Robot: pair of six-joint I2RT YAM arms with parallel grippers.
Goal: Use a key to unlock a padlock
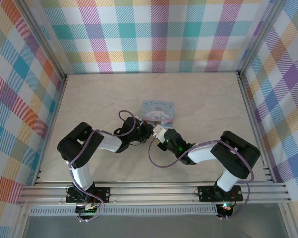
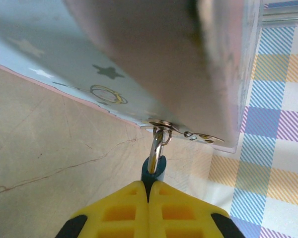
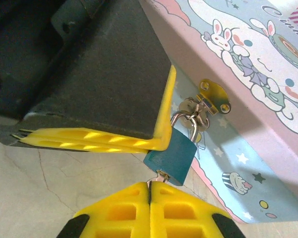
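Teal padlock (image 3: 170,154) pinched in left hand (image 2: 149,187), right hand (image 3: 150,188) closed, seemingly on key (image 3: 161,175)

Pastel plaid walls (image 1: 159,34), beige marbled tabletop (image 1: 203,99)

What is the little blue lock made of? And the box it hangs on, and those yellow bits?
Padlock: probably metal, matte teal paint, shiny silver shackle. Box: likely printed tin, smooth, with a brass-coloured hasp. Yellow pads: looks like soft ribbed plastic or rubber.

Bright even light, blurred close foregrounds
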